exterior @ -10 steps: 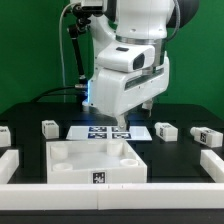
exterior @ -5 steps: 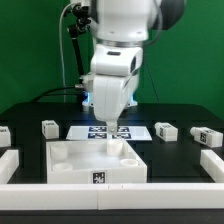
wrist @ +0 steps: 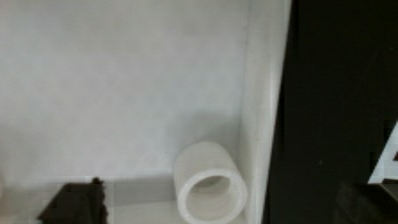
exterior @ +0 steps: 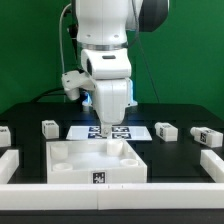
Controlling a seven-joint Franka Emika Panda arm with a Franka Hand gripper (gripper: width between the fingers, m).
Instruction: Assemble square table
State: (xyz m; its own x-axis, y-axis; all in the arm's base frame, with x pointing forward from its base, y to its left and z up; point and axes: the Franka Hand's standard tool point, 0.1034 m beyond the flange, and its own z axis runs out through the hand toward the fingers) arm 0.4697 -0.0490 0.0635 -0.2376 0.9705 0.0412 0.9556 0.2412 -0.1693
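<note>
The white square table top [exterior: 75, 160] lies at the front middle, rim up, with a tag on its front wall. Its inner face fills the wrist view [wrist: 125, 90], with a round leg socket [wrist: 210, 195] near one edge. My gripper [exterior: 108, 133] hangs just above the top's back rim, pointing down. One dark fingertip [wrist: 75, 203] shows far to one side; the other is lost against the black table. Nothing is between the jaws. Four short white legs lie apart on the table: two at the exterior view's left [exterior: 48, 127] [exterior: 4, 135], two at its right [exterior: 165, 130] [exterior: 207, 137].
The marker board [exterior: 135, 131] lies flat behind the top, partly hidden by my gripper. Low white border rails run along the left [exterior: 8, 165], right [exterior: 211, 164] and front [exterior: 60, 201]. The table is black; the backdrop is green.
The arm has swung toward the exterior view's left and the wrist has turned, bringing the gripper over the top's back rim. The top and the legs have not moved.
</note>
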